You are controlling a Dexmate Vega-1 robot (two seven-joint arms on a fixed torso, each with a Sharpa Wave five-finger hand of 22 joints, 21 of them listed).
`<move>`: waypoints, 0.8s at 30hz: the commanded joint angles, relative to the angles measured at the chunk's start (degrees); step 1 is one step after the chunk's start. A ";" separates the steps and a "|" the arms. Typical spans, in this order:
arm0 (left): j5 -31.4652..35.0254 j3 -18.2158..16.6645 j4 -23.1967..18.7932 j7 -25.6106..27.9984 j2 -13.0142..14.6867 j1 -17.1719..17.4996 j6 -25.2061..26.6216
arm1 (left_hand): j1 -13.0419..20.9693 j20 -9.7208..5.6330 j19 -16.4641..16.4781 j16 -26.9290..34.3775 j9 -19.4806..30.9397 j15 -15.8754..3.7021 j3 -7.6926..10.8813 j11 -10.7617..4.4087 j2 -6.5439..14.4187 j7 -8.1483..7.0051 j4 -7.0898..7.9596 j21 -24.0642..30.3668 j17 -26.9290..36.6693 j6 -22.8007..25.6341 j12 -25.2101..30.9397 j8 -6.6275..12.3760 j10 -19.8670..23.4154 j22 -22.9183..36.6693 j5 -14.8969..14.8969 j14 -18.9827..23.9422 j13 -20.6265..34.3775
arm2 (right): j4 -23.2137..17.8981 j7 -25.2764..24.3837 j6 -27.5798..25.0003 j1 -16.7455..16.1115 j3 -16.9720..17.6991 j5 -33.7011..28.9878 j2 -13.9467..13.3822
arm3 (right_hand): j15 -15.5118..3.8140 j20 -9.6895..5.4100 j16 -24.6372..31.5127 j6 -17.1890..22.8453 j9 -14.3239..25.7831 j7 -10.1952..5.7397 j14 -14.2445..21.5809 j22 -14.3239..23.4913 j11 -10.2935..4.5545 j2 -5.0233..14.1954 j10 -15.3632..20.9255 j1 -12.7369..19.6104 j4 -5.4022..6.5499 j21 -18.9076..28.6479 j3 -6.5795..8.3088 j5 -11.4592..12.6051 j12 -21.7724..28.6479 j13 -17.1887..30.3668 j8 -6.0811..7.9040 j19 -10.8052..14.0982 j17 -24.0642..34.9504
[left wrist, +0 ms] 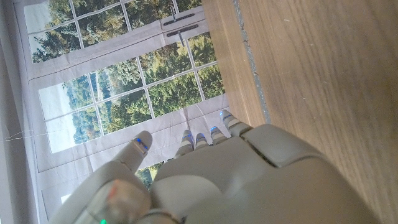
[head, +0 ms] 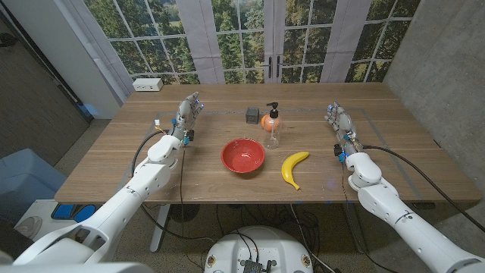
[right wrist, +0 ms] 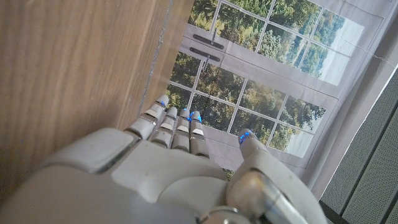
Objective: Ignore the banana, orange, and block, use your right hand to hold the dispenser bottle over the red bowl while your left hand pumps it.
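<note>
Waiting untouched behind the round red bowl (head: 242, 155), the clear pump dispenser bottle (head: 272, 126); both hands spread-fingered, holding nothing.

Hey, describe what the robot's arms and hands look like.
Both arms have smooth white rounded shells with white joints and black cables running along them. The left robot hand and right robot hand are pale grey, with small blue lights glowing at the fingertips.

The head view looks down over the table (head: 151, 163); both wrist views look close along it toward the windows (head: 250, 38).
</note>
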 commanded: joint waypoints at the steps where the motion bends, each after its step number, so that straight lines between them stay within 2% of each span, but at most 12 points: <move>1: 0.07 -0.07 -0.19 0.35 -0.05 0.16 -0.13 | 0.40 -5.10 0.43 0.33 0.32 -3.94 0.05 -0.18 5.62 -0.08 -0.26 -0.20 0.11 -0.10 0.38 0.26 -0.77 0.14 0.32 0.09 0.19 | -2.15 -2.47 -0.42 -1.38 0.09 -2.65 -0.60 | 0.45 0.33 0.34 0.35 0.30 0.29 0.65 0.13 -0.06 -0.01 0.49 0.47 -0.60 0.30 0.00 -0.18 0.45 0.17 0.45 0.55 -0.09; 12: -0.18 -0.07 -0.51 -0.16 0.27 0.24 0.20 | 0.39 -4.93 0.66 0.37 0.32 -3.82 0.06 -0.20 5.70 -0.05 -0.21 -0.19 0.13 -0.05 0.40 0.28 -0.73 0.14 0.34 0.17 0.19 | -4.81 -3.84 -1.87 -3.22 0.40 -3.44 -1.36 | 0.81 0.79 0.27 0.41 0.30 0.56 0.79 0.13 0.32 -0.84 0.46 1.03 -1.90 0.25 -0.05 -0.40 0.32 0.16 0.39 0.75 -0.43; 14: -0.22 0.00 -0.62 -0.43 0.50 0.19 0.50 | 0.39 -4.88 0.71 0.37 0.32 -3.81 0.06 -0.19 5.71 -0.02 -0.20 -0.18 0.13 -0.04 0.40 0.29 -0.72 0.14 0.35 0.17 0.19 | -5.46 -4.58 -2.37 -3.58 0.39 -3.87 -1.39 | 0.97 1.27 0.24 0.43 0.30 0.54 0.82 0.14 0.16 -1.06 0.30 1.20 -2.30 0.23 -0.07 -0.47 0.23 0.16 0.38 0.79 -0.54; 17: -0.38 -0.05 -0.59 -0.49 0.44 0.21 0.51 | 0.38 -4.80 0.77 0.38 0.32 -3.79 0.05 -0.14 5.68 0.03 -0.20 -0.18 0.13 0.01 0.44 0.31 -0.64 0.15 0.35 0.23 0.19 | -6.18 -4.73 -2.66 -3.95 0.26 -4.55 -1.82 | 1.68 2.79 0.13 0.28 0.30 0.38 0.73 0.17 0.21 -1.39 0.11 1.56 -3.11 0.17 -0.07 -0.61 0.10 0.15 0.28 0.77 -0.75; 24: -0.44 -0.05 -0.77 -0.67 0.42 0.38 0.25 | 0.40 -4.28 1.15 0.42 0.32 -3.72 0.03 0.11 5.56 0.10 -0.26 -0.10 0.11 0.20 0.55 0.37 -0.31 0.15 0.35 0.42 0.19 | -7.38 -6.18 -3.48 -4.58 -0.20 -6.94 -2.24 | 2.54 3.92 0.10 -0.14 0.30 0.62 0.92 0.21 0.39 -2.44 0.02 1.98 -4.34 0.21 -0.26 -0.78 0.02 0.15 0.11 1.08 -1.05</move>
